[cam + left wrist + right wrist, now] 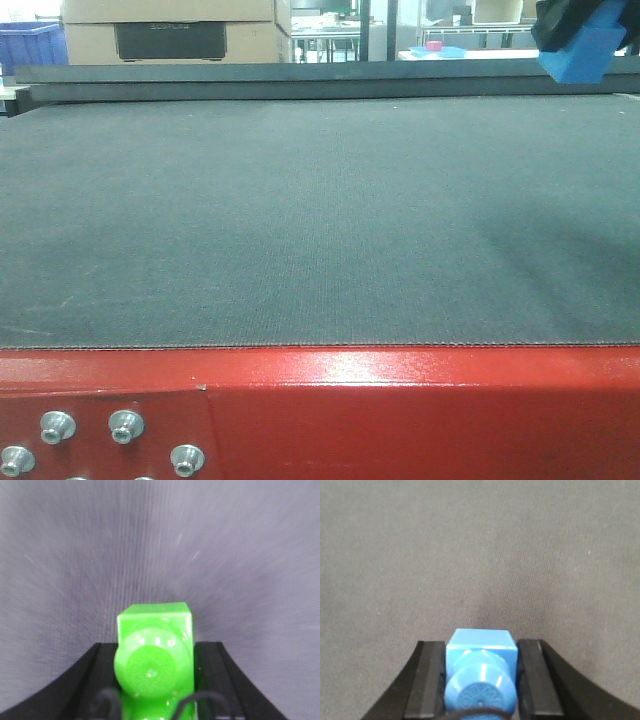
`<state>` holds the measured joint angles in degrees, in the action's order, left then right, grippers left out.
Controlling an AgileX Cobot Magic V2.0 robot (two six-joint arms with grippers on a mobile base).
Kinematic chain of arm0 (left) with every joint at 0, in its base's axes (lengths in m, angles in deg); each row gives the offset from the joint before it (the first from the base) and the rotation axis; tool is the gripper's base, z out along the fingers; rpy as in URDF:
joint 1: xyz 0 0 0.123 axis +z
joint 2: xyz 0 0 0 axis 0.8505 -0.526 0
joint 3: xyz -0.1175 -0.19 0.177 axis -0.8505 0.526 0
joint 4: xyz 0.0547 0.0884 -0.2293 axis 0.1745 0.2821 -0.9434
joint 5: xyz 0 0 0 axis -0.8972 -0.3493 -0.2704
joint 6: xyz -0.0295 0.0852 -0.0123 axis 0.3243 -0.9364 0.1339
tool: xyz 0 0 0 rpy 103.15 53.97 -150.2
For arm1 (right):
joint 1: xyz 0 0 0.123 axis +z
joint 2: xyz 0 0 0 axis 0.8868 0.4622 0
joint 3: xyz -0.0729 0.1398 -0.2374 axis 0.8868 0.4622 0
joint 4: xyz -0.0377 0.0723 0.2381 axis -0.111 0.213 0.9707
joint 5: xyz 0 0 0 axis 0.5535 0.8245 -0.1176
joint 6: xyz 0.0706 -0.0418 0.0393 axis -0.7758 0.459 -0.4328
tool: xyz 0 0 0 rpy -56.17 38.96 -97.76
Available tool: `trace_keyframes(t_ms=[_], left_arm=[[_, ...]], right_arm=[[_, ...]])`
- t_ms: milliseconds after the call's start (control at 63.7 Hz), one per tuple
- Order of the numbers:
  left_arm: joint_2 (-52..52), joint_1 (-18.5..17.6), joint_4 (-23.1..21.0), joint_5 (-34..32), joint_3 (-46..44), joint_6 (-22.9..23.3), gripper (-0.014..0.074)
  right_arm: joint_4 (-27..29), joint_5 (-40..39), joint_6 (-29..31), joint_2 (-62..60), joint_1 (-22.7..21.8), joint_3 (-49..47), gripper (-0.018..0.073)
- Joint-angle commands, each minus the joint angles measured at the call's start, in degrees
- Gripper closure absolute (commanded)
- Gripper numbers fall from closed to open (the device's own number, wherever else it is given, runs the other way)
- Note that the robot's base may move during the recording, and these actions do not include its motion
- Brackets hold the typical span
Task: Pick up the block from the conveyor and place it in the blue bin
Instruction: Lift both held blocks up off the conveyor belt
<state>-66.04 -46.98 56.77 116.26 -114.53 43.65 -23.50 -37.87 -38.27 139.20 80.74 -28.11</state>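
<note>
The blue block (480, 672), a cube with a round stud facing the camera, sits clamped between the black fingers (429, 680) of my right gripper (480, 680). In the front view the same block (585, 52) hangs in the right gripper at the top right, above the far side of the conveyor belt (300, 220) with its red frame (400, 420). My left gripper (155, 675) is shut on a green block (155, 655) of the same shape, over the belt. The left gripper does not show in the front view. No bin stands near the grippers.
Silver bolts (125, 427) stud the red frame at the lower left. Behind the belt are cardboard boxes (170, 30), a blue crate (30, 45) at the far left and tables with small coloured items (440, 48).
</note>
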Motion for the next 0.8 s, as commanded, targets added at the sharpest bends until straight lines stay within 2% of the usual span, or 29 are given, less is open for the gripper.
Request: trace_keyframes(t_ms=[0,220,345,518,785], left_arm=[[4.6,-2.8,-1.5,0.3,-1.9,0.1,0.0707],[10.4,-13.3,0.0,1.3,-5.4,0.2,0.0707],[13.3,-17.4,-2.5,2.3,-5.7,0.6,0.0707],[19.8,-19.2,-8.2,3.4,-5.3,0.6,0.0707],[31.6,-19.2,-8.1,2.9,-2.2,0.6,0.0707]], right_arm=[[-0.2,-1.6,0.0,-0.6,-1.2,0.2,0.0721],[-0.2,0.5,0.0,-0.9,-6.3,0.4,0.0721],[-0.2,0.0,0.0,-2.6,-7.5,2.4,0.0721],[-0.7,-1.3,0.0,-9.2,-7.5,9.9,0.0721],[-0.7,-0.1,0.0,-22.7,-7.5,14.8,0.0721]])
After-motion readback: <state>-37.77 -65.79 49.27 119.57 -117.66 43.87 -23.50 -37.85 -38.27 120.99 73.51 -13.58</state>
